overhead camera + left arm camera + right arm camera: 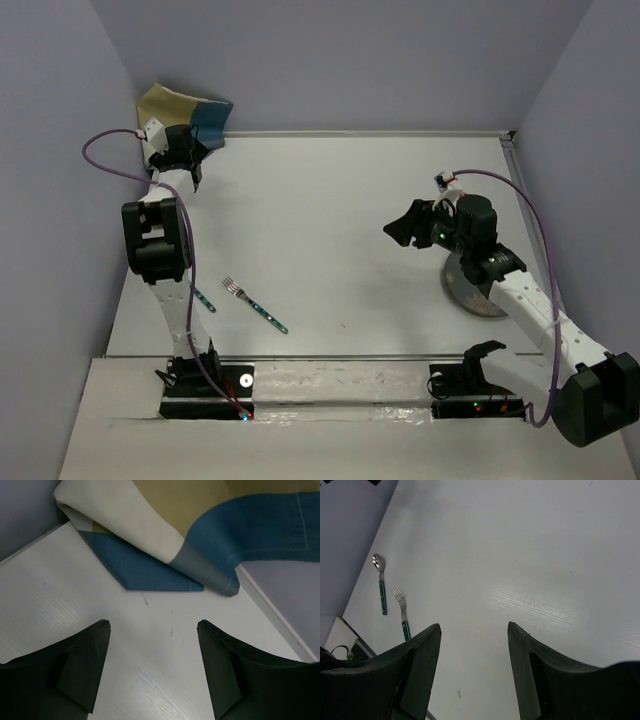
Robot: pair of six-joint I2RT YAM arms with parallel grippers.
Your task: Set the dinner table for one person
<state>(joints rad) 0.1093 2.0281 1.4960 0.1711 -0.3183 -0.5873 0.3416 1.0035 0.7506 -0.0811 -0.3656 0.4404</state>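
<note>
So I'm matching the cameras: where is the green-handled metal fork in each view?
Top external: green-handled metal fork on the white tabletop, lower left of centre.
Left wrist: not in it.
Right wrist: lower left.
Shared landmark: the green-handled spoon beside it.

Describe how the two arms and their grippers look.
The left arm and right arm share white links and bulky black joint housings. A purple cable loops along each. The left gripper and right gripper have matte black, wedge-shaped fingers. Small lights glow on the black bases.
</note>
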